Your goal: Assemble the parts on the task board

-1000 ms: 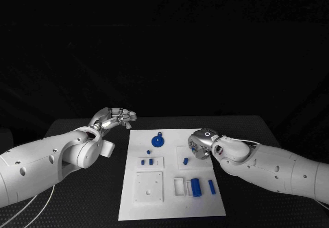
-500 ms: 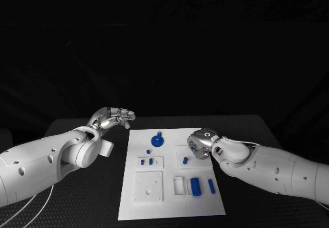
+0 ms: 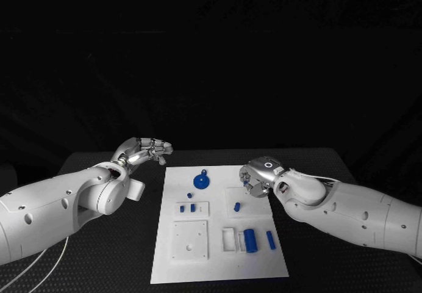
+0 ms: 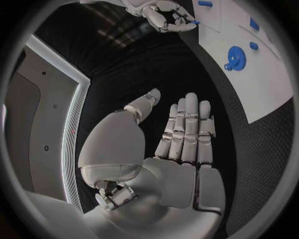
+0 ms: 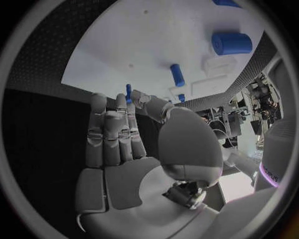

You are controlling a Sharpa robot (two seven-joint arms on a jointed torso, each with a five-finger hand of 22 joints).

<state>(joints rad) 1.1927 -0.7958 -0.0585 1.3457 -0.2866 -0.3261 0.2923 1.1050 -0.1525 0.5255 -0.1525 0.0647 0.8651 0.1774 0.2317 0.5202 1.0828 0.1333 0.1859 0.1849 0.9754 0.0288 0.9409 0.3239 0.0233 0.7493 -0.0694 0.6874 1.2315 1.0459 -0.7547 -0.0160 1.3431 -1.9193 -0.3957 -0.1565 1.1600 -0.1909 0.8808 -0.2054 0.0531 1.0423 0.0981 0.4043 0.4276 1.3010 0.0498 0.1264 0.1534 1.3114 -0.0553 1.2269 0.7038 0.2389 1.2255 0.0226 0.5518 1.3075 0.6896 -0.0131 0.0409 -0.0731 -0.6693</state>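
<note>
The white task board [image 3: 220, 226] lies in the middle of the black table [image 3: 97, 177], its long side running away from the robot; on it lie several small blue parts; a round blue part with a small knob [image 3: 201, 180] is near the far end of the board; two short blue pegs [image 3: 187, 207] stand side by side in a small white block on the left half; one short blue peg [image 3: 236, 207] sits near the middle of the right half; a thick blue cylinder [image 3: 250, 238] lies to the right of an empty white holder near the robot's end, and just beside it, on its right, lies a thin blue pin [image 3: 271, 240]; a square white plate with small holes [image 3: 190, 239] is on the left half of the board, near the robot's end. The right hand [image 3: 257, 180] is above the right edge of the board, at its far half; a small blue peg [image 5: 128, 92] is pinched at its fingertips, as the right wrist view shows, and the left wrist view shows the same blue tip at that hand [image 4: 163, 14]; the other fingers [image 5: 102, 134] are stretched almost straight and close together. The left hand [image 3: 145, 150] is over the bare table, to the left of the far corner of the board and apart from it; it holds nothing; in the left wrist view its fingers [image 4: 187, 132] are extended and side by side, while in the head view they look somewhat curled at the tips.
</note>
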